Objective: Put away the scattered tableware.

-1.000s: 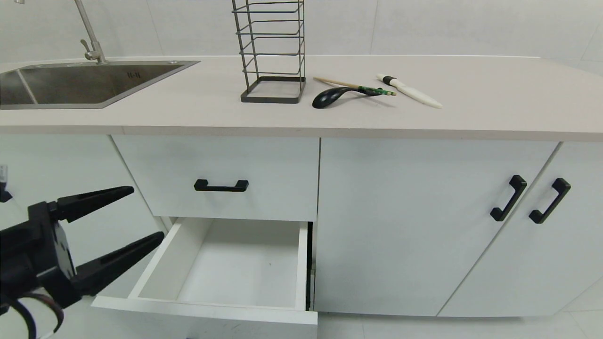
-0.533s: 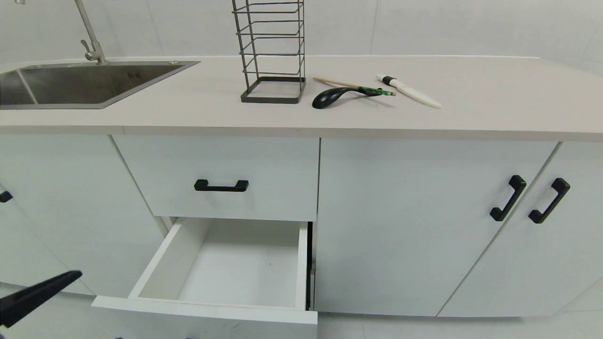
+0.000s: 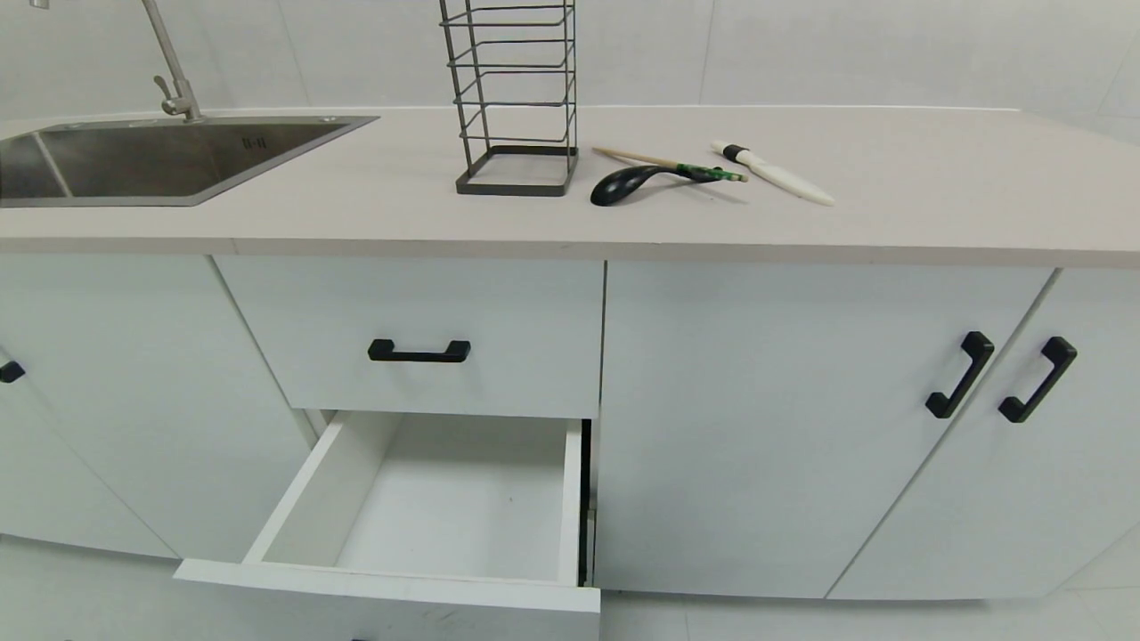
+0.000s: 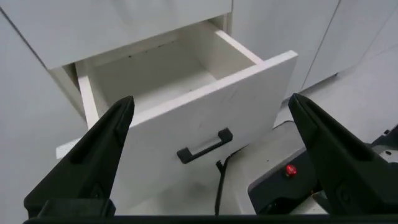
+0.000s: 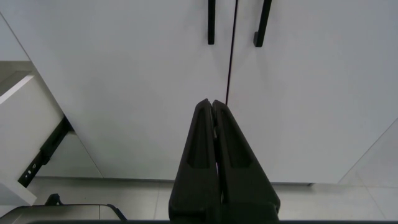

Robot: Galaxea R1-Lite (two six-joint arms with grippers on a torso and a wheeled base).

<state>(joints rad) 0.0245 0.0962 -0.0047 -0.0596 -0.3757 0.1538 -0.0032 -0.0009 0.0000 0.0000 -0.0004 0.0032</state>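
Head view: drawer [image 3: 383, 583] out, spoon [image 3: 623, 183] on ctr [image 3: 356, 218]; left tool [image 4: 211, 102] apart, right tool [image 5: 211, 104] together.

on the counter [image 3: 356, 214], spoon [image 3: 622, 184], chopsticks [image 3: 637, 157] and knife [image 3: 785, 179] lie right of the rack [image 3: 512, 188].

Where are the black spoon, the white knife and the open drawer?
black spoon [image 3: 616, 186]: head view, on its bowl.
white knife [image 3: 788, 181]: head view, on its long white part.
open drawer [image 3: 392, 588]: head view, on its front rim.
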